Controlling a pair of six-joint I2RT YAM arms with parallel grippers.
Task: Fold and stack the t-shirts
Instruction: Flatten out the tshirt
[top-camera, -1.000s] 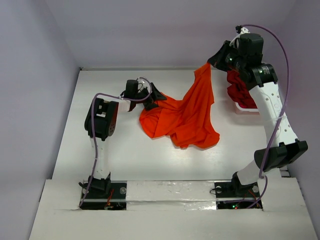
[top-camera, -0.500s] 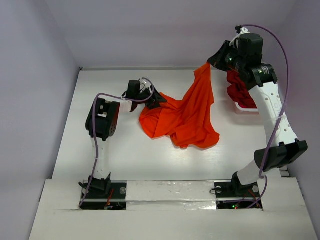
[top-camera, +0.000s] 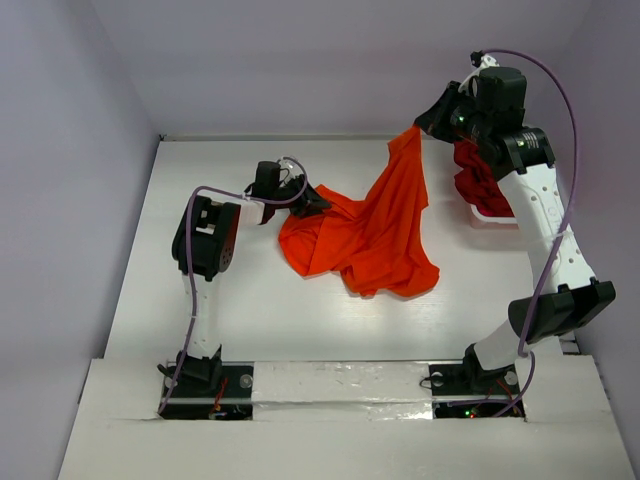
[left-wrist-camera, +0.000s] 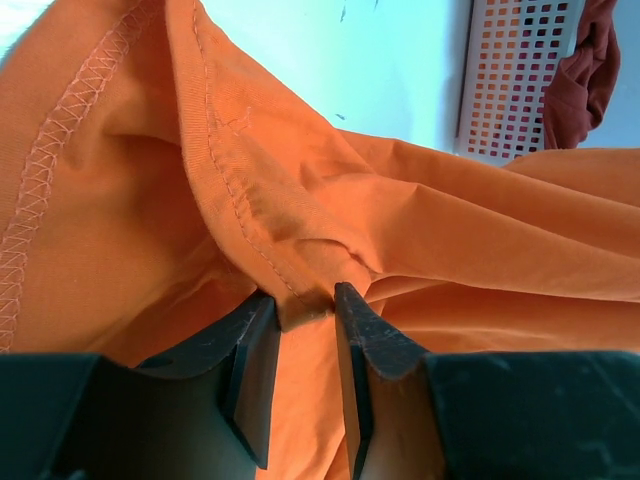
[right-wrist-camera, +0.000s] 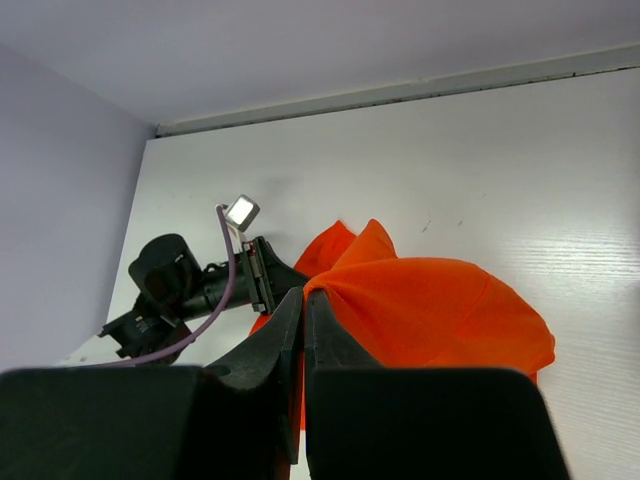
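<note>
A bright orange t-shirt (top-camera: 370, 235) lies crumpled on the white table, one corner drawn up toward the back right. My right gripper (top-camera: 420, 130) is shut on that raised corner, and the right wrist view has the cloth (right-wrist-camera: 440, 310) pinched between the closed jaws of the right gripper (right-wrist-camera: 303, 295). My left gripper (top-camera: 312, 197) sits low at the shirt's left edge. In the left wrist view the left gripper (left-wrist-camera: 305, 305) has a stitched fold of the orange t-shirt (left-wrist-camera: 420, 240) between its closing jaws, not yet gripped. A dark red t-shirt (top-camera: 478, 180) is bunched at the back right.
The dark red t-shirt (left-wrist-camera: 590, 60) hangs out of a white lattice basket (top-camera: 492, 214) by the right wall, behind my right forearm. The basket wall (left-wrist-camera: 510, 80) stands past the orange cloth. Grey walls enclose the table on three sides. My left arm (right-wrist-camera: 190, 285) reaches in low.
My left gripper's jaws are closing in on the shirt's left edge. The right arm and the raised corner have not moved.
</note>
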